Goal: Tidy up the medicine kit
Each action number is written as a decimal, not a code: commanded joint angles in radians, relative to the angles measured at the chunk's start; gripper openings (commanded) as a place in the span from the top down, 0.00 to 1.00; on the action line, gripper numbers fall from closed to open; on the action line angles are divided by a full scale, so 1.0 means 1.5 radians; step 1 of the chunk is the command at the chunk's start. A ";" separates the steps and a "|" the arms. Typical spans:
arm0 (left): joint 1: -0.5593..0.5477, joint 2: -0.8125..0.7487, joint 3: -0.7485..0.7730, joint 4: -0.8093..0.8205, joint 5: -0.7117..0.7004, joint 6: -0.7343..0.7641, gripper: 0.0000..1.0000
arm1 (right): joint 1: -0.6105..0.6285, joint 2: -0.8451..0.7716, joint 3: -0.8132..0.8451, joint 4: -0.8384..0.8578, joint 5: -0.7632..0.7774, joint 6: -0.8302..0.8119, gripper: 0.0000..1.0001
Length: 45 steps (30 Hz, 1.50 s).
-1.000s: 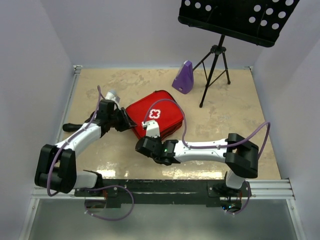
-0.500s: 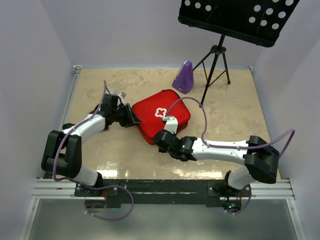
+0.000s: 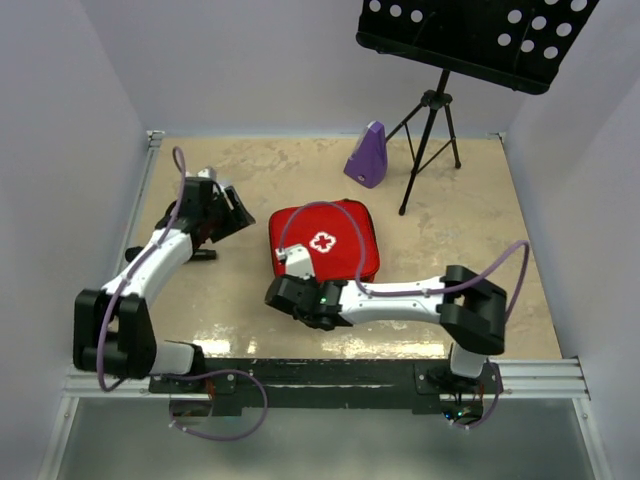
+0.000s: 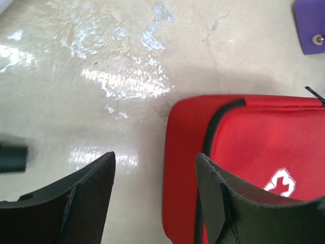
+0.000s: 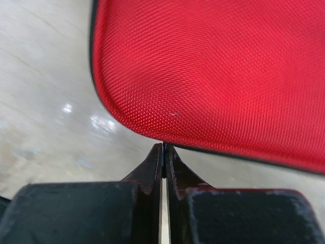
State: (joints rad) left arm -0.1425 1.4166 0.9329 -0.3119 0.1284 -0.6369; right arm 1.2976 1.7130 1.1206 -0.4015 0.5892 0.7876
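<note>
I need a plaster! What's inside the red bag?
The medicine kit is closed, so only its red cover and white cross show. Anything inside is hidden.

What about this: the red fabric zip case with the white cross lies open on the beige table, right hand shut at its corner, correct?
No: the red fabric zip case lies closed, as the top view shows. It is on the beige table, right hand shut at its corner.

You saw the medicine kit [image 5: 228, 66] in coarse, matt red woven cloth with black piping. Around the kit your tabletop [image 4: 76, 96] was smooth and glossy; behind it, the purple object [image 3: 367, 157] looked like plastic.
</note>
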 commanded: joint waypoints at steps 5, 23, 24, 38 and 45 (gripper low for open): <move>-0.018 -0.211 -0.179 -0.012 0.070 -0.026 0.28 | 0.005 0.134 0.176 -0.031 -0.012 -0.074 1.00; -0.066 -0.182 -0.252 0.150 0.089 -0.058 0.35 | 0.005 0.113 0.138 -0.023 -0.025 -0.049 1.00; -0.066 -0.172 -0.251 0.153 0.082 -0.054 0.42 | 0.004 0.112 0.138 -0.025 -0.024 -0.047 1.00; -0.059 0.006 -0.144 0.125 -0.052 -0.014 1.00 | -0.003 -0.018 -0.029 -0.110 0.001 0.088 1.00; -0.042 0.025 -0.125 0.117 -0.061 -0.004 1.00 | -0.024 -0.148 -0.147 -0.195 0.007 0.199 1.00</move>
State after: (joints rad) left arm -0.2569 1.3911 0.7338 -0.1055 0.3016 -0.7101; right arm 1.2552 1.5696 0.9863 -0.4484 0.6456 0.9527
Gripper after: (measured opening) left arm 0.070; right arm 0.018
